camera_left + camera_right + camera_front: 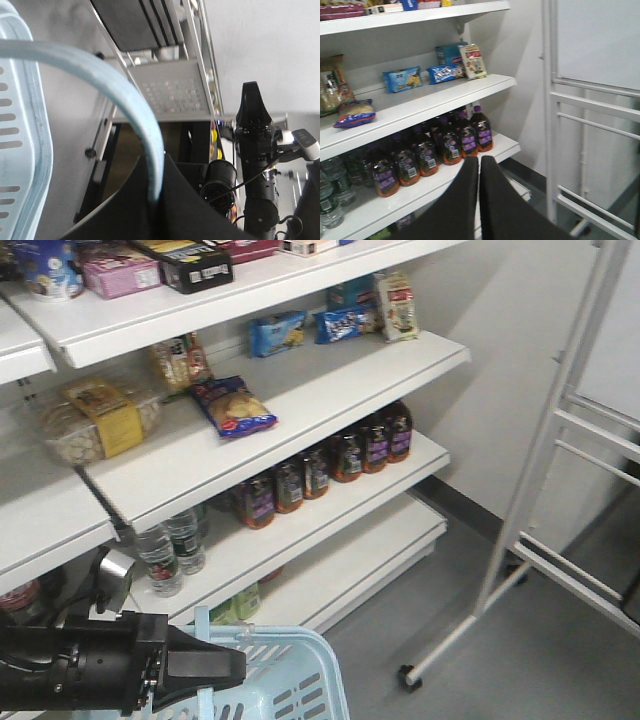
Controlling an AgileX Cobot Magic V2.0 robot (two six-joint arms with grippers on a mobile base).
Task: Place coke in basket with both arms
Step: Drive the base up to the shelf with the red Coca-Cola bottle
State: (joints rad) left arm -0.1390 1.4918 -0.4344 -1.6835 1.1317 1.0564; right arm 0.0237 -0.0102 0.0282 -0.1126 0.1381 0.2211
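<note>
The light blue basket (300, 680) hangs at the bottom of the front view, and its slotted wall (20, 150) fills the left of the left wrist view. My left gripper (218, 668) is shut on the basket's thin handle (135, 110), which runs down between the black fingers (120, 210). In its own view my right gripper (479, 167) is shut with nothing in it, its tips together in front of the lower shelf. The coke is out of view.
White shelves (300, 410) carry snack packs, dark bottles with purple labels (447, 145) and water bottles (165, 550). A white wheeled frame (540, 490) stands at the right on the grey floor. A black arm part (255, 150) rises to the right of the left gripper.
</note>
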